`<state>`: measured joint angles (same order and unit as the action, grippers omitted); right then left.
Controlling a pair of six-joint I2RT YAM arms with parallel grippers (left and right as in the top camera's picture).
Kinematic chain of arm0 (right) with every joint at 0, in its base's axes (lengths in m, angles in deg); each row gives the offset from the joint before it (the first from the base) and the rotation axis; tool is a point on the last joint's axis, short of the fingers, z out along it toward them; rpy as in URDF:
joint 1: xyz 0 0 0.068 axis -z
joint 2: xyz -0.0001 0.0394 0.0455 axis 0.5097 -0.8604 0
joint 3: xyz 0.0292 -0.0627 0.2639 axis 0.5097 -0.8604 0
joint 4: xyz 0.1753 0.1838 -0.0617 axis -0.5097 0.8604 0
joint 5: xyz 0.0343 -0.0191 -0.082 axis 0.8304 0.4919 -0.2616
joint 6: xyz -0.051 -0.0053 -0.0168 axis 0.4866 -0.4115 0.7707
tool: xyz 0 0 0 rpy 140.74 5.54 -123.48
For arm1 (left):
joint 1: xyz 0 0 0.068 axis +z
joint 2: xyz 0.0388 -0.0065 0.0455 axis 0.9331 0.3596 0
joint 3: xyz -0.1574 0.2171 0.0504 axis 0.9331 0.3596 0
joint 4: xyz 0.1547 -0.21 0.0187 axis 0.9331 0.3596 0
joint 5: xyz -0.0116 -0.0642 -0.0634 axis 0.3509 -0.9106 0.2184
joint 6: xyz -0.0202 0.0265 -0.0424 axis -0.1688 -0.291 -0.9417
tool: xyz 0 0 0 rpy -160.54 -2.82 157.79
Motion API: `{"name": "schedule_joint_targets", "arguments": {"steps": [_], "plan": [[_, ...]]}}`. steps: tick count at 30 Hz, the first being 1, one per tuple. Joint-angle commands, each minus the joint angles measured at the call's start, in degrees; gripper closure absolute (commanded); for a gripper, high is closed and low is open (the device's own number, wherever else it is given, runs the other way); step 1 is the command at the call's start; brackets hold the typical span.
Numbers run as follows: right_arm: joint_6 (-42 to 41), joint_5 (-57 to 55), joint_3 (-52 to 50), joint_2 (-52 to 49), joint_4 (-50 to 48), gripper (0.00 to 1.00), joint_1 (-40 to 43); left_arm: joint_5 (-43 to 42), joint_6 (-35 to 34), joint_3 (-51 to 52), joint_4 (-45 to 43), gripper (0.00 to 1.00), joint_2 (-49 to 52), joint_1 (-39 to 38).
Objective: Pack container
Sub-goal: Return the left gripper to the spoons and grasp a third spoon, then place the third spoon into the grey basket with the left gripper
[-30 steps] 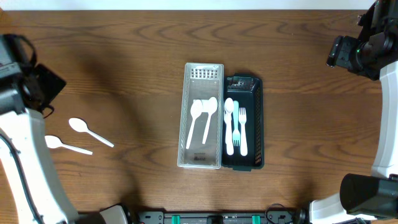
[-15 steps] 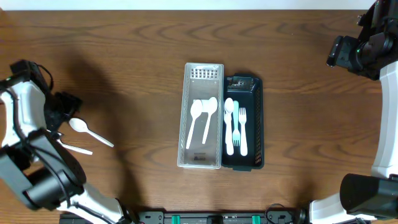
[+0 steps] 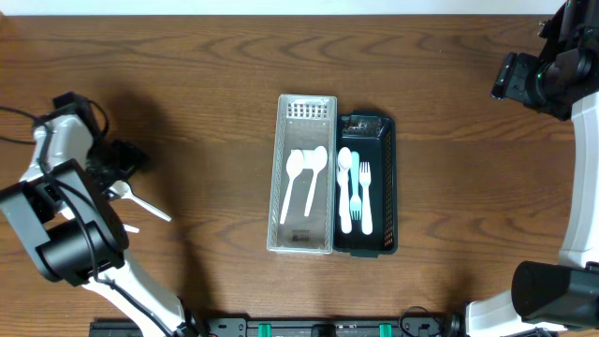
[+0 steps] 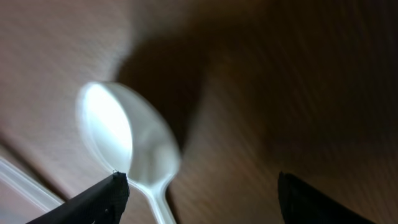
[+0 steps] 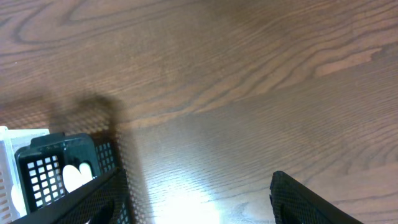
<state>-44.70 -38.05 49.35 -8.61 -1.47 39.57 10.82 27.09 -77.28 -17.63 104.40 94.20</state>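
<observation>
The left end effector [image 4: 199,198] hangs wide over the loose spoon [image 4: 121,140] at the bench's [image 3: 206,75] left edge. Closing off-centre could flick it further from the mid-frame container [image 3: 318,225].

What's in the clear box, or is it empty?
Not empty: two white spoons lie inside the clear container, bowls toward its slotted end.
</observation>
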Motion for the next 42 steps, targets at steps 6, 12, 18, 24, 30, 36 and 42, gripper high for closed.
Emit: {"name": "schedule_joint_targets", "arguments": {"steps": [6,12,18,24,30,36,42], "plan": [[-0.87,-0.04,-0.24,-0.42,0.11,0.23,0.39,-0.11,1.44,3.56,-1.53,0.22,0.57,-1.46],[-0.87,-0.04,-0.22,-0.42,-0.13,0.23,0.44,-0.11,1.42,3.61,-1.01,0.25,0.55,-1.46],[-0.9,-0.02,-0.22,-0.42,-0.07,0.23,0.44,-0.07,1.4,3.69,-1.03,0.52,0.57,-1.46],[-0.9,-0.02,-0.24,-0.42,0.17,0.23,0.44,-0.09,1.4,3.72,0.35,0.61,0.55,-1.46],[-0.9,-0.02,-0.24,-0.42,0.13,0.23,0.44,-0.09,1.4,3.72,0.48,0.74,0.57,-1.46],[-0.92,-0.02,-0.22,-0.42,0.17,0.23,0.44,-0.09,1.42,3.72,0.46,0.81,0.55,-1.46],[-1.05,-0.04,-0.24,-0.39,0.33,0.23,0.44,0.0,1.42,3.65,0.39,0.94,0.13,-1.49]]}}
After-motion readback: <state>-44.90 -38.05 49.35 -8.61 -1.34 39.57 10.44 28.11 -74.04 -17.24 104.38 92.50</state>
